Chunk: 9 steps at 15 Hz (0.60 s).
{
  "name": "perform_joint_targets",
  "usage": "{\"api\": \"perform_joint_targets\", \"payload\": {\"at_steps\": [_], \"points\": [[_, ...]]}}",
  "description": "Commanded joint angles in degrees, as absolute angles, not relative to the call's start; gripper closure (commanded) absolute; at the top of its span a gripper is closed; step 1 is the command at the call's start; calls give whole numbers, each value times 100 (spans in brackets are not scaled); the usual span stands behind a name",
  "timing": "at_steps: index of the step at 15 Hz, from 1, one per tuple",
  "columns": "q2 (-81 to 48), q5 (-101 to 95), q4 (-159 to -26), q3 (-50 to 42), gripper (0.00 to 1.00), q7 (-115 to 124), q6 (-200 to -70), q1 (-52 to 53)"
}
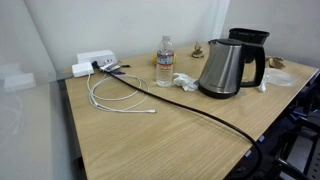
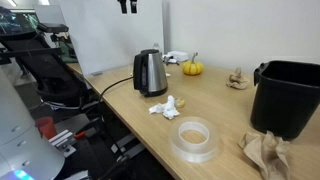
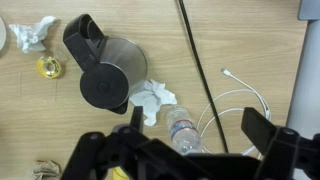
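Wooden and wide, our surface (image 1: 180, 140) carries everything we see. We find the water bottle (image 3: 183, 128) standing upright on it, right below our claw (image 2: 127, 5). Our claw hangs high above, its fingers spread wide apart, holding nothing. Just beside the bottle lies a crumpled tissue (image 3: 152, 98), and next to that stands the silver kettle (image 3: 105, 75) with its black handle. On the bottle's other side, a white cable (image 1: 115, 95) curls in loops. A black cable (image 1: 215, 115) runs across the wood past the kettle. We think no work has begun: nothing is lifted, and the bottle is not yet touched.
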State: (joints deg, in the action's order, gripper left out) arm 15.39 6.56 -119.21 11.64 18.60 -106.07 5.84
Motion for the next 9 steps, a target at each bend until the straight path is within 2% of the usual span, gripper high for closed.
{"api": "perform_joint_targets", "payload": {"at_steps": [1, 9], "points": [[1533, 644, -11911, 1128, 0, 1869, -10597, 624], [1655, 245, -12468, 817, 0, 3940, -11351, -5]]}}
